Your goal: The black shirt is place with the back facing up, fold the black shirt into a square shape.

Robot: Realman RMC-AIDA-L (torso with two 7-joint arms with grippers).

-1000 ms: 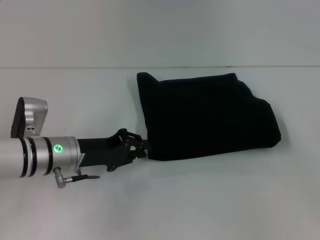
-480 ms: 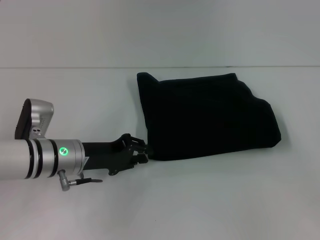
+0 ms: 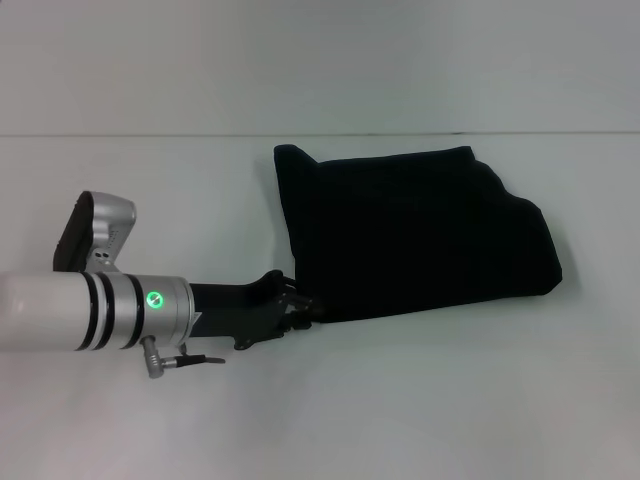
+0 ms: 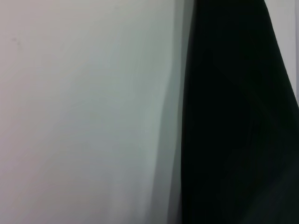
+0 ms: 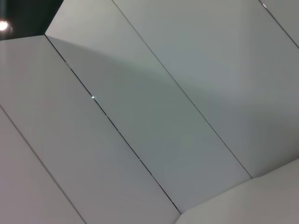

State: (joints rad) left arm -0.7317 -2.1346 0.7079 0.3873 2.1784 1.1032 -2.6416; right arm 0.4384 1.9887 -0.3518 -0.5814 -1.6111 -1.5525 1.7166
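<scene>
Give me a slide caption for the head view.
Left end effector at near-left corner of folded black shirt on white table.

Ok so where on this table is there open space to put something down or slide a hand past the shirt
Bare table lies to the robot's left of the black shirt, above the left gripper. Another free strip runs along the near edge below the shirt, and a narrower one to its right. It is crowded at the shirt's near-left corner, where the gripper meets the cloth.

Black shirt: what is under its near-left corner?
The left gripper meets that corner of the black shirt; its fingertips and whatever the cloth covers stay hidden. Elsewhere the white table shows.
</scene>
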